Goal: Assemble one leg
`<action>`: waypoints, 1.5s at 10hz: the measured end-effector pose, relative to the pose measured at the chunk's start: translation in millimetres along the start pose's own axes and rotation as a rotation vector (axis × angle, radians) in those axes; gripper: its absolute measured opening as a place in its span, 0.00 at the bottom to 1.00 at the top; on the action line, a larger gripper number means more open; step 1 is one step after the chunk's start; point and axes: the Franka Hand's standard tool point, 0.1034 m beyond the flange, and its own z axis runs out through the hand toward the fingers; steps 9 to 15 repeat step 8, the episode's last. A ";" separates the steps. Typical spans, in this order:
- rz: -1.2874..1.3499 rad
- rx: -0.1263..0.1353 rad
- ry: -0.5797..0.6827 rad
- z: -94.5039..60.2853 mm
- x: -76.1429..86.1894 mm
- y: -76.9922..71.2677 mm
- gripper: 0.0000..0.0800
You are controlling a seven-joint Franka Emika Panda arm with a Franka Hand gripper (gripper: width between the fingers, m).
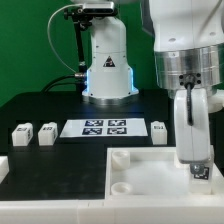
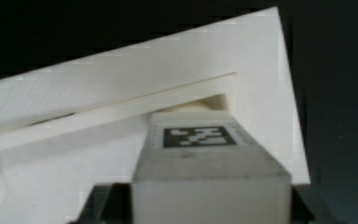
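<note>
A black desk (image 1: 40,105) fills the scene, with the white base of the robot arm (image 1: 107,62) standing at its far edge, a blue light glowing low on its pedestal. On the dark surface lies the marker board (image 1: 104,127), a thin flat white sheet printed with four black-and-white tags. Toward the exterior view's left of it stand two small white plastic blocks (image 1: 24,131) (image 1: 46,131), close together, each with a tag on one face. Another such block (image 1: 159,129) sits just off the board's other end.

In the foreground rests the large white square tray-like piece (image 1: 130,180) with a raised rim and round corner sockets, one socket (image 1: 118,159) visible near its far corner and another (image 1: 122,186) closer to the camera.

The gripper (image 1: 197,170) hangs over the exterior view's right side of that tray piece, its fingers closed around the leg (image 2: 202,150), a small white plastic block, taller than wide, with a black-and-white square tag on the face turned to the wrist camera. In the wrist view the leg stands upright between two dark finger pads (image 2: 101,203), its far end reaching the raised rim of the white tray piece (image 2: 140,90). Whether the leg touches the tray cannot be told from either view. In the exterior view the fingers hide only the top of the leg.
</note>
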 end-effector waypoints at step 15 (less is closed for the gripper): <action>-0.037 0.021 -0.026 -24.9 -29.3 12.6 0.80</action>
